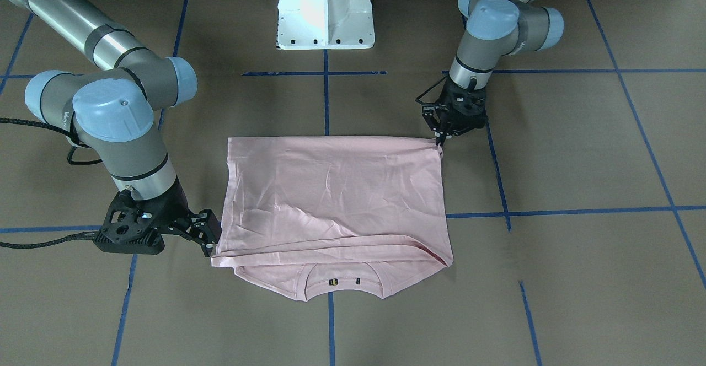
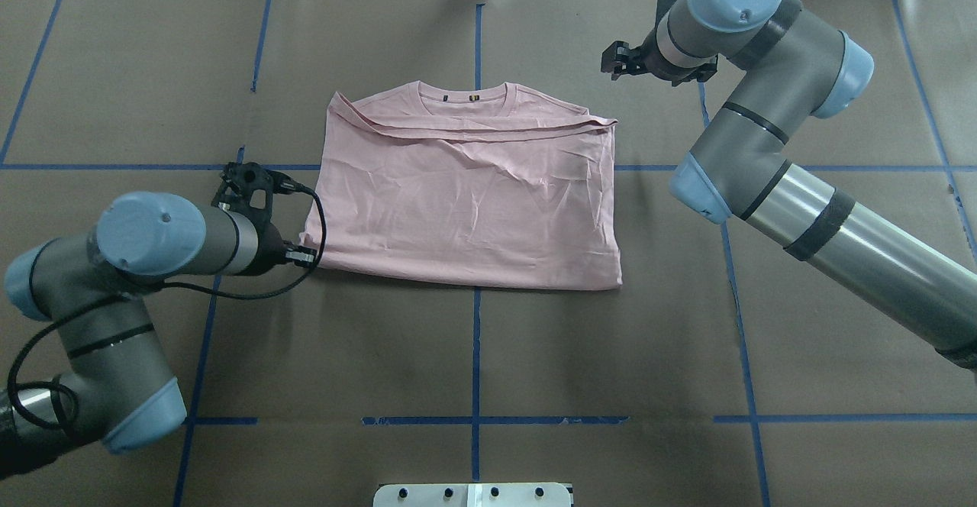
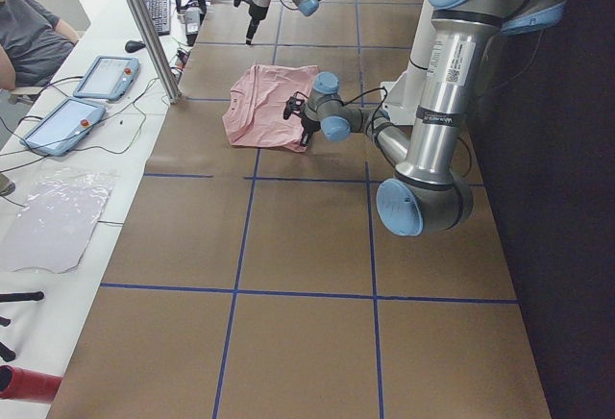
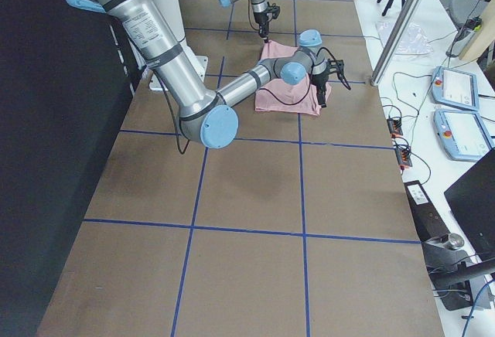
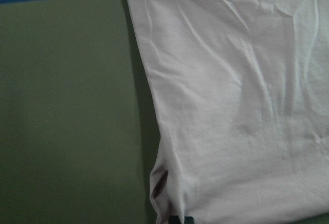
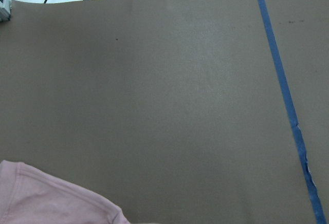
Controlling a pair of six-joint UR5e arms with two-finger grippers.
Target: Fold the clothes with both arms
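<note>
The pale pink T-shirt lies folded on the brown table, its lower half laid up toward the collar; the print is hidden. It also shows in the overhead view. My left gripper is shut on the shirt's corner nearest the robot, low on the table; in the left wrist view the cloth bunches at the bottom edge. My right gripper looks open and empty. In the overhead view it is apart from the shirt's far corner. The right wrist view shows only a shirt edge.
The white pedestal base stands behind the shirt. Blue tape lines cross the brown table cover. Along the table's far side a desk holds tablets, cables and a metal post; a seated person is there.
</note>
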